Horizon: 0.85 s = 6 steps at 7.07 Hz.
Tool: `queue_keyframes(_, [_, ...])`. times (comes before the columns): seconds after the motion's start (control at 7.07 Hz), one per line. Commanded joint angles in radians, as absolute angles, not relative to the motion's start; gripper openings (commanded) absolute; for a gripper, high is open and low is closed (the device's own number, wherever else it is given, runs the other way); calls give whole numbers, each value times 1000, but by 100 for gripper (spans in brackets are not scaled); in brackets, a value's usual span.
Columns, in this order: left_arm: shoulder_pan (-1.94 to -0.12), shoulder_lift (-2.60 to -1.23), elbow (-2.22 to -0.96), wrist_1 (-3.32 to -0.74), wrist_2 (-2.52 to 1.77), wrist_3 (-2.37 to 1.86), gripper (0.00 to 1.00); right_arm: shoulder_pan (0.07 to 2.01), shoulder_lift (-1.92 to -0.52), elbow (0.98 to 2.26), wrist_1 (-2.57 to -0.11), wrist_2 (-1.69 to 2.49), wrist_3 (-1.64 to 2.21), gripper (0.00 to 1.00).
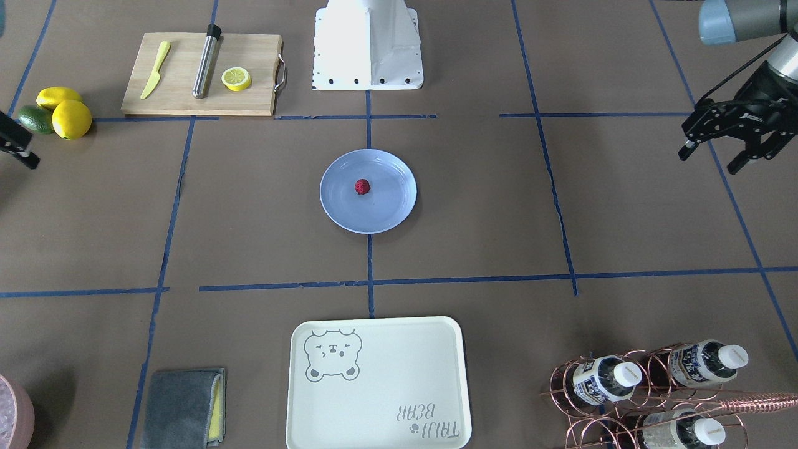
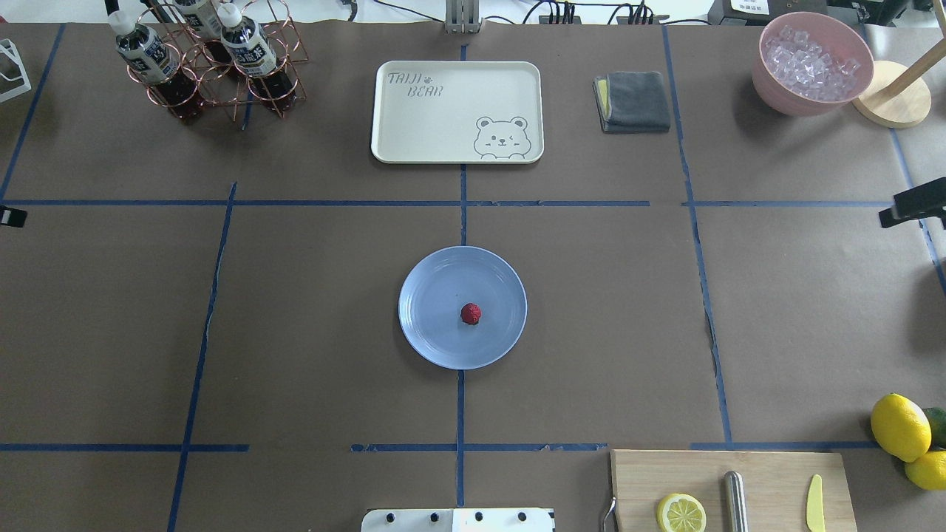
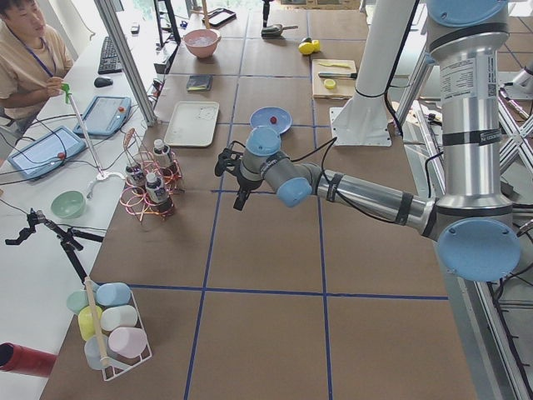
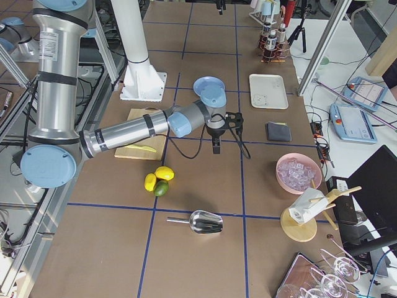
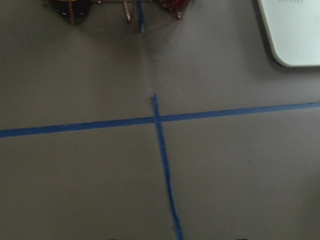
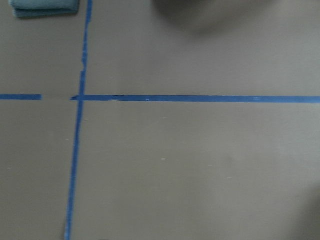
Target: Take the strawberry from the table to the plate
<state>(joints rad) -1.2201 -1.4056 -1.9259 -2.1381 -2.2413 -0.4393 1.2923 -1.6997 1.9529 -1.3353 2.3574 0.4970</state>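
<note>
Seen from overhead, one strawberry point(image 2: 471, 313) lies near the centre of the one plate point(image 2: 429, 288), mid-table point(image 2: 295, 318), with bare paper all round. The left gripper point(image 1: 711, 159) hangs over the 9 o'clock edge, jaws spread and empty. The right gripper point(image 2: 913, 205) is at 3 o'clock, and its jaws stand wide open.

Table point(image 2: 295, 295), brown paper, blue tape grid. White side desk point(image 3: 29, 283) with keyboard point(image 3: 109, 54); aluminium post point(image 3: 125, 58) alongside. Lighting even, diffuse.
</note>
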Motion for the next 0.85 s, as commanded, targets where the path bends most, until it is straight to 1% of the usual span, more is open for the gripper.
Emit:
queue_keyframes(0.0, [-1357,-1326,-1896,-2134,-2249,-180,99,1495,-1714,1893,-1441,2399,164,100])
queue_keyframes(0.28, [-1397,-1276,-1896,-2032,-2258,-140,100,1554,-1712,1887,-1608,2378,-71,100])
queue_keyframes(0.42, [-1425,-1273,-1852,-1998,-2294,12,100,1548,-1700,1888,-1655,2349,-99,100])
queue_keyframes(0.57, [-1458,-1294,-1847,-1885,-2308,30,100,1537,-1700,1891,-1658,2332,-100,100])
queue_keyframes(0.71, [-1488,-1368,-1867,-1702,-2324,34,100,1523,-1700,1887,-1690,2330,-101,100])
